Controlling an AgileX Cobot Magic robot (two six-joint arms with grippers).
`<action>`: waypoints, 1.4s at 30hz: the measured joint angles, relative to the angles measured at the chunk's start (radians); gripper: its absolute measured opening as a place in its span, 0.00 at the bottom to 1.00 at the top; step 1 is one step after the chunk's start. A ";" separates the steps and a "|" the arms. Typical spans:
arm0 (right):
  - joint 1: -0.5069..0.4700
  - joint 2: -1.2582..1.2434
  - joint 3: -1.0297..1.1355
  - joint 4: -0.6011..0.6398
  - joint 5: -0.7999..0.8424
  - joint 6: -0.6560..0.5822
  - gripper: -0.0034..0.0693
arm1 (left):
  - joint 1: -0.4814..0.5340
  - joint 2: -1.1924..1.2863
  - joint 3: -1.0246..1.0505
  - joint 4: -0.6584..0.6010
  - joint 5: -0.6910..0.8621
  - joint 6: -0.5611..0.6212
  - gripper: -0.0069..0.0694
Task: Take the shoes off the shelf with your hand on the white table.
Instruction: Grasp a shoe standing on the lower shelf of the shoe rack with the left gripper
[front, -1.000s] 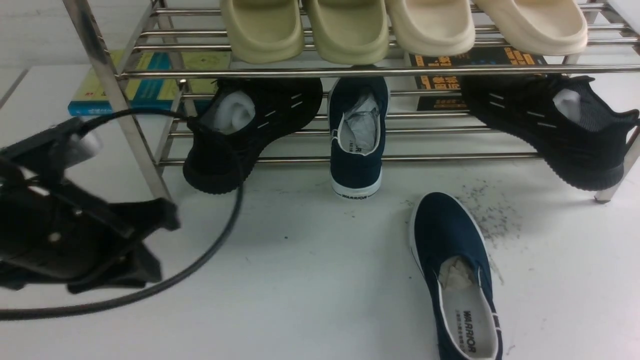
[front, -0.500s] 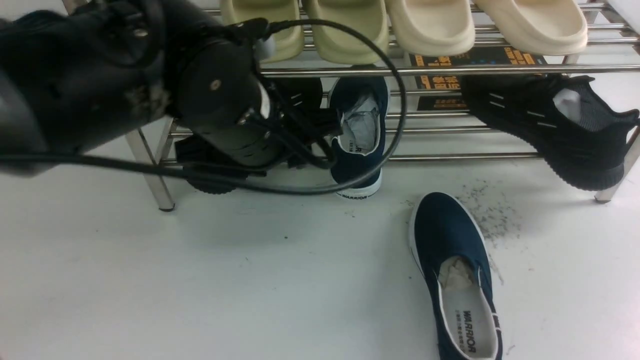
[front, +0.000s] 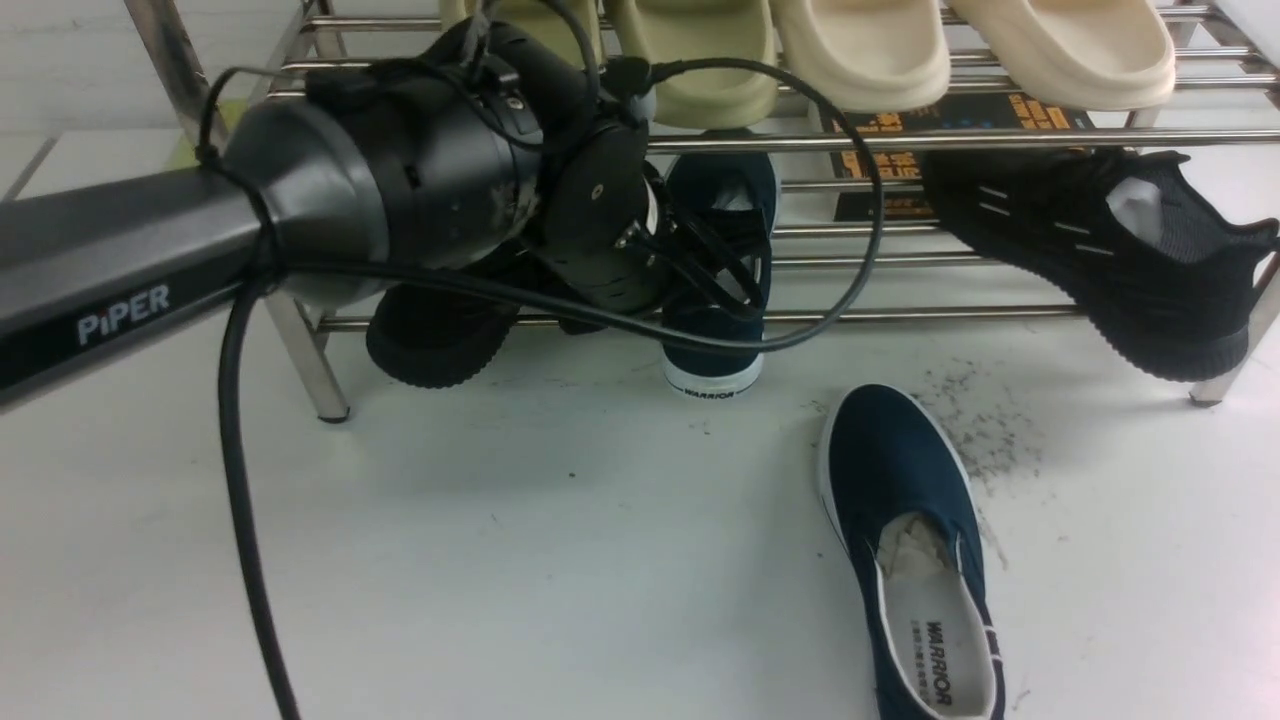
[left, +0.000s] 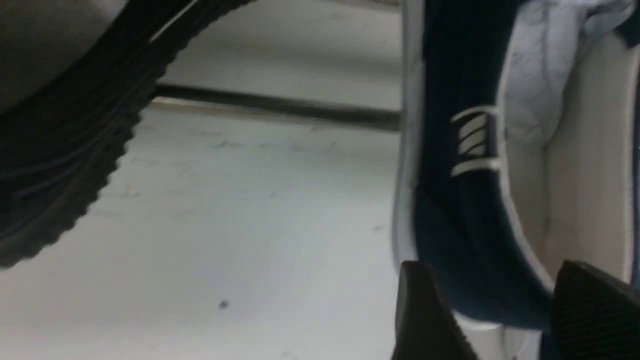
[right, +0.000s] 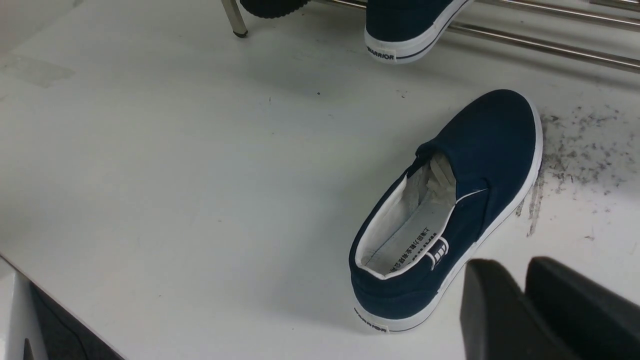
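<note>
One navy shoe (front: 714, 350) stands heel-out on the lower tier of the chrome shelf (front: 950, 141); its heel juts out above the white table (front: 550, 560). My left gripper (front: 716, 272) is at this shoe's opening. In the left wrist view the left gripper (left: 500, 306) is open, with one finger (left: 422, 312) outside the shoe's (left: 465, 210) side wall and the other inside. The second navy shoe (front: 900, 480) lies on the table in front, also in the right wrist view (right: 480, 150). My right gripper (right: 525, 282) is slightly open and empty beside its heel.
Black knit sneakers (front: 440, 335) (front: 1120, 260) flank the navy shoe on the lower tier. Pale-green (front: 700, 90) and beige (front: 870, 60) slippers sit on the upper tier. A book (front: 960, 115) lies behind. Dark scuff marks (front: 980, 430) show beside the loose shoe. A black cable (front: 240, 500) hangs from the left arm.
My left arm has swung up from the lower left and across to the shelf; its gripper now straddles the side wall of the navy shoe there. The shoes have not moved.
</note>
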 joint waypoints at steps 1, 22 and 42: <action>0.000 0.000 0.000 0.000 0.000 0.000 0.22 | 0.000 0.000 0.000 0.000 0.000 0.000 0.59; 0.000 0.000 0.000 0.000 -0.003 0.000 0.23 | 0.000 0.071 -0.004 0.146 -0.123 -0.096 0.59; 0.000 0.000 0.000 0.000 -0.005 0.000 0.24 | -0.001 0.169 -0.010 0.273 -0.170 -0.269 0.28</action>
